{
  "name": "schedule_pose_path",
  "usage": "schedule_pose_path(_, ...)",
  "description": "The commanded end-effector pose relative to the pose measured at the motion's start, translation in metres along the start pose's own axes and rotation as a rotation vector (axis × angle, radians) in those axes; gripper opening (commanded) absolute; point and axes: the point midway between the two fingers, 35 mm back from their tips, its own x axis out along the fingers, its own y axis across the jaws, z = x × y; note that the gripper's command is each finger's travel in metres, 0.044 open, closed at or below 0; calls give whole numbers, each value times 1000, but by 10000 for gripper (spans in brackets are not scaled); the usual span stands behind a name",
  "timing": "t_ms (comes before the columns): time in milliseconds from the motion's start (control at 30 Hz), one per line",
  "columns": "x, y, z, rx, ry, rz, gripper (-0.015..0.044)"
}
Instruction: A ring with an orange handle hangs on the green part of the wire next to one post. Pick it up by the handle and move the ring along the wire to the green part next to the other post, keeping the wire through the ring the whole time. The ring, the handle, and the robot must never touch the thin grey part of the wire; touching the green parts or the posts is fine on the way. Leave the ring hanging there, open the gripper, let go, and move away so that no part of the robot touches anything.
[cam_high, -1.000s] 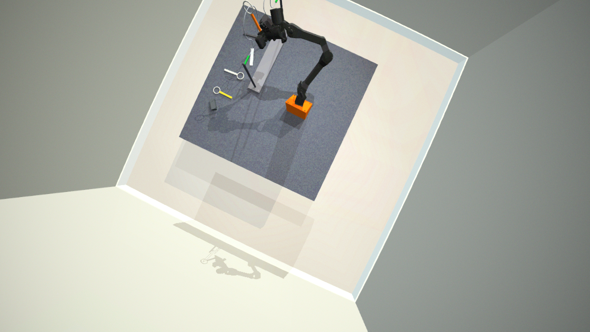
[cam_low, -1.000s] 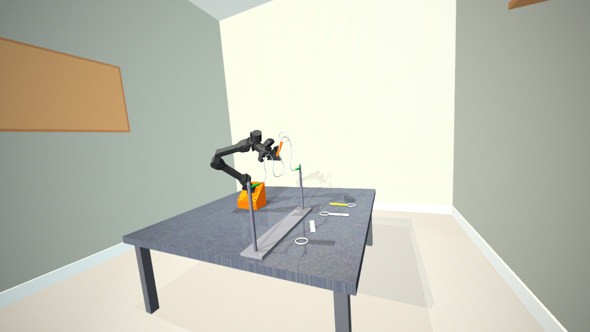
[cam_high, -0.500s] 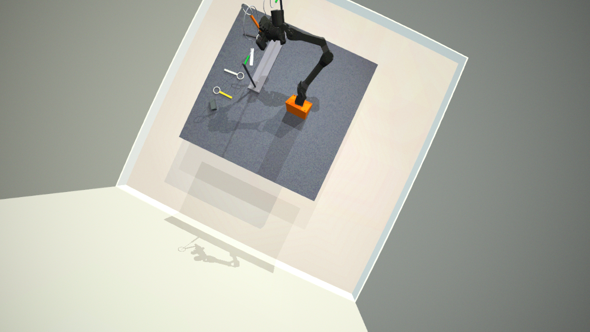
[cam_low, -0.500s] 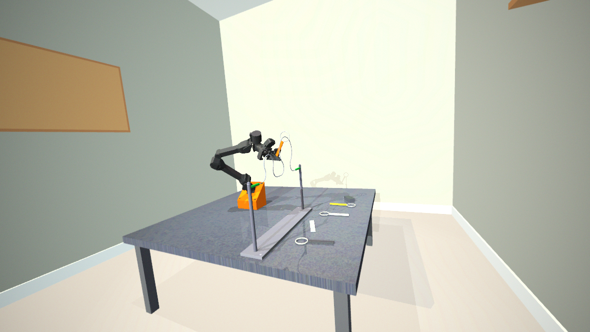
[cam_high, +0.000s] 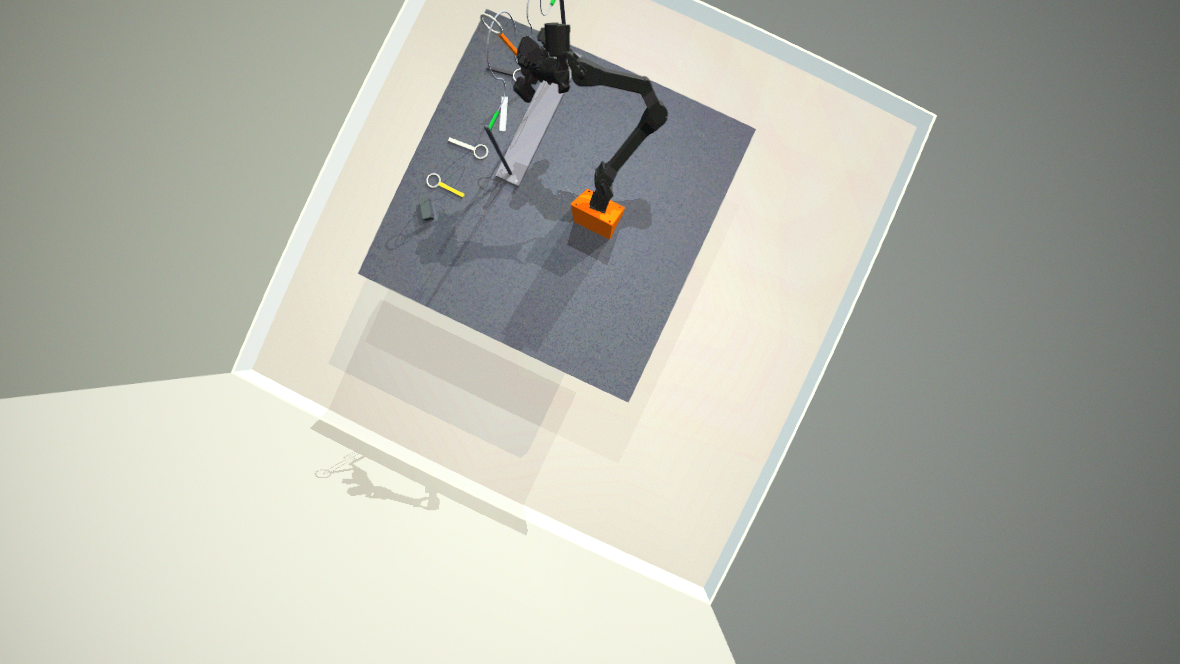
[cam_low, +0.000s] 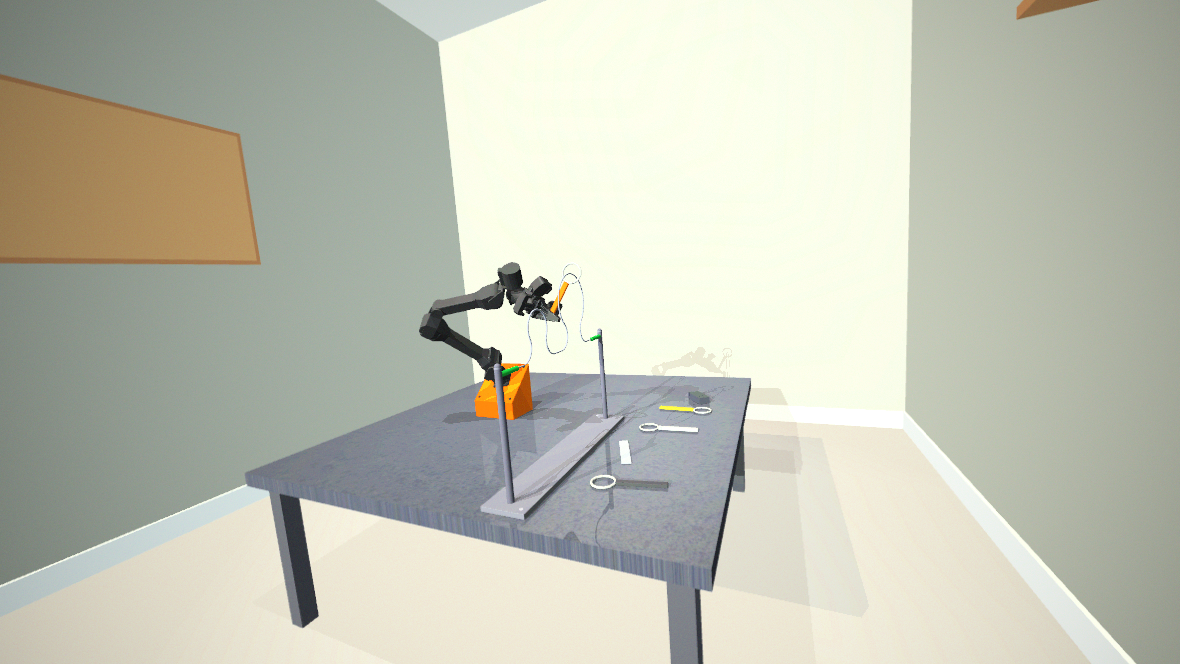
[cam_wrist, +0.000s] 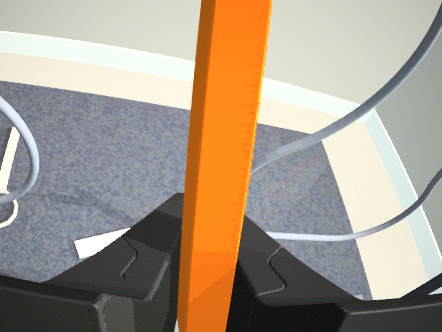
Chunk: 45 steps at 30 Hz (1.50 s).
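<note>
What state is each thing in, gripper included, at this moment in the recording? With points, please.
Gripper (cam_low: 557, 313) (cam_wrist: 210, 235): shut on the orange handle.
Orange handle (cam_high: 509, 43) (cam_low: 561, 295) (cam_wrist: 225, 125): held, tilted, ring end up.
Yellow-handled ring (cam_high: 451, 189) (cam_low: 676, 408): lying on the table, not held.
White-handled ring (cam_high: 462, 145) (cam_low: 680, 429): lying on the table, not held.
Dark-handled ring (cam_low: 643, 483): lying on the table, not held.
Near post (cam_low: 504, 437): upright.
Far post (cam_low: 603, 379): upright.
</note>
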Motion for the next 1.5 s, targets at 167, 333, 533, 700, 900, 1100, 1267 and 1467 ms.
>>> schedule_pose_path(167, 1, -4, -2, -113, -10, -59, -150)
schedule_pose_path(333, 1, -6, -1, -167, -18, -89, -150)
schedule_pose_path(533, 1, -9, -1, -233, -27, -124, -150)
schedule_pose_path(700, 1, -11, 0, -287, -34, -154, -150)
schedule_pose_path(900, 1, -14, 1, -353, -43, -189, -150)
schedule_pose_path(1100, 0, -16, 2, -418, -52, -225, -150)
schedule_pose_path(1267, 0, -18, 2, -472, -59, -254, -150)
schedule_pose_path(1467, 0, -21, 4, -534, -67, -287, -150)
